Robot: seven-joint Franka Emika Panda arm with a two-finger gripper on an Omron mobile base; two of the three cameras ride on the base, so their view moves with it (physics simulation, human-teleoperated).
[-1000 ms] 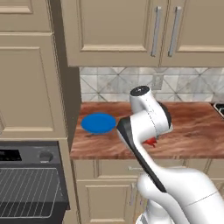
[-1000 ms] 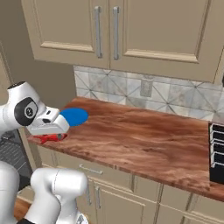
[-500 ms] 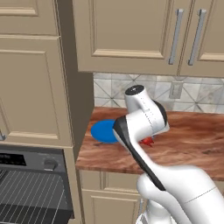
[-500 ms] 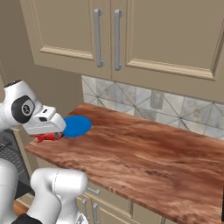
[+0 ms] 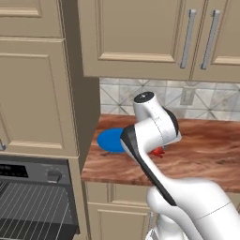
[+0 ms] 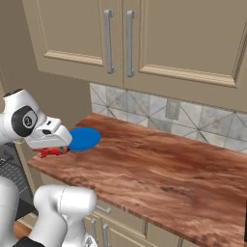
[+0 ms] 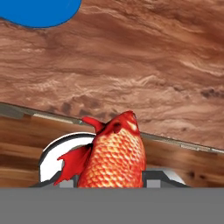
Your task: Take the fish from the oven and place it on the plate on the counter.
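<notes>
Pincer clamped on fish, still held over bench left front edge, near plate; oven still close by. Next: lower onto plate.

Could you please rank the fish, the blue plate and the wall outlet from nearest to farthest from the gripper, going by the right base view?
1. The fish, held in the gripper at the counter's left front edge.
2. The plate, just behind it, toward the wall.
3. The outlet, on the tiled backsplash, far to the right.
</notes>
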